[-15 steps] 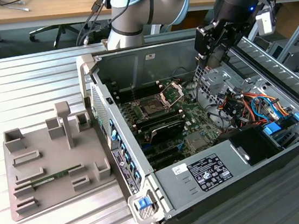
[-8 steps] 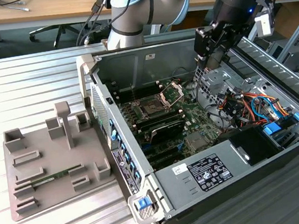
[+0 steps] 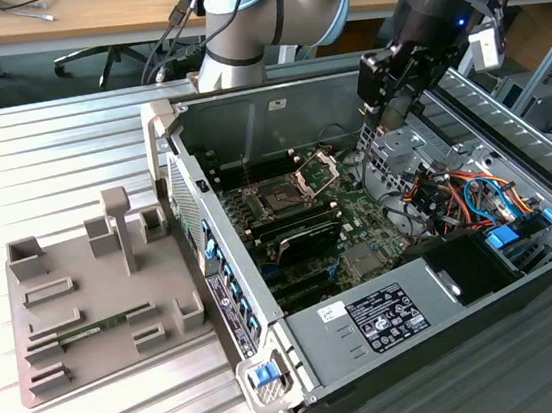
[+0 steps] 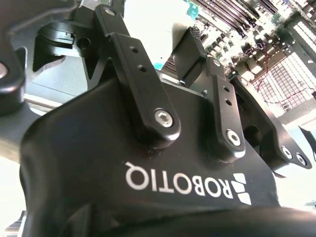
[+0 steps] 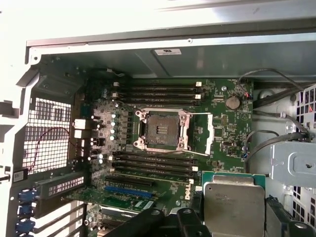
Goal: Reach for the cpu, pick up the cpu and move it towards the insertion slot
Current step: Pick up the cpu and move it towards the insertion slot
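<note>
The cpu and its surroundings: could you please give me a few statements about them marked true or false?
1. The cpu sits in the insertion slot. False: the slot is empty; the gripper holds the cpu apart from it.
2. The slot's hinged bracket stands raised. True.
3. A green memory stick lies on the grey fixture outside the computer case. True.
4. The gripper hangs over the grey fixture. False: it hangs over the open case, toward the exterior view's right.
</note>
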### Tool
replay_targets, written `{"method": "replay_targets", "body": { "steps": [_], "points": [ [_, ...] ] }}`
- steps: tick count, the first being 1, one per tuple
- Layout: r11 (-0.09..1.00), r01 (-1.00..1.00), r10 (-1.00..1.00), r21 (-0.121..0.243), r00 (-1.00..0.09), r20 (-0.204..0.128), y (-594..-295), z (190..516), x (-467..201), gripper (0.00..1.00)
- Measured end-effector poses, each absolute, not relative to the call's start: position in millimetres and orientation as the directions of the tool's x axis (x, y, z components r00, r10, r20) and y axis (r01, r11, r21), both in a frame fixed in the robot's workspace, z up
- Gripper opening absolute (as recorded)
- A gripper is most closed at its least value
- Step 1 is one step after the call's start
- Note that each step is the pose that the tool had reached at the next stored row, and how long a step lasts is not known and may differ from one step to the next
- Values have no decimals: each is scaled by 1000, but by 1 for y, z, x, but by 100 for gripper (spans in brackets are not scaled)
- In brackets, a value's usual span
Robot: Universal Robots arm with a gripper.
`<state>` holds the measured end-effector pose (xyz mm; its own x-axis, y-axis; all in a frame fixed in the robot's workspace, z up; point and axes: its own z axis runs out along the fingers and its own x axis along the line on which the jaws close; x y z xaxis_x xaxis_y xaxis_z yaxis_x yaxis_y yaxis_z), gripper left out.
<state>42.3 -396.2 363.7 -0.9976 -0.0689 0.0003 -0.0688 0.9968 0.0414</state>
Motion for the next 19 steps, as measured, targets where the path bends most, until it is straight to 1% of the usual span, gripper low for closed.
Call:
{"method": "replay_targets", "body": {
  "steps": [19],
  "points": [
    [997,-69,-69,42,-998,0,-396,357,42,55]
  ]
}}
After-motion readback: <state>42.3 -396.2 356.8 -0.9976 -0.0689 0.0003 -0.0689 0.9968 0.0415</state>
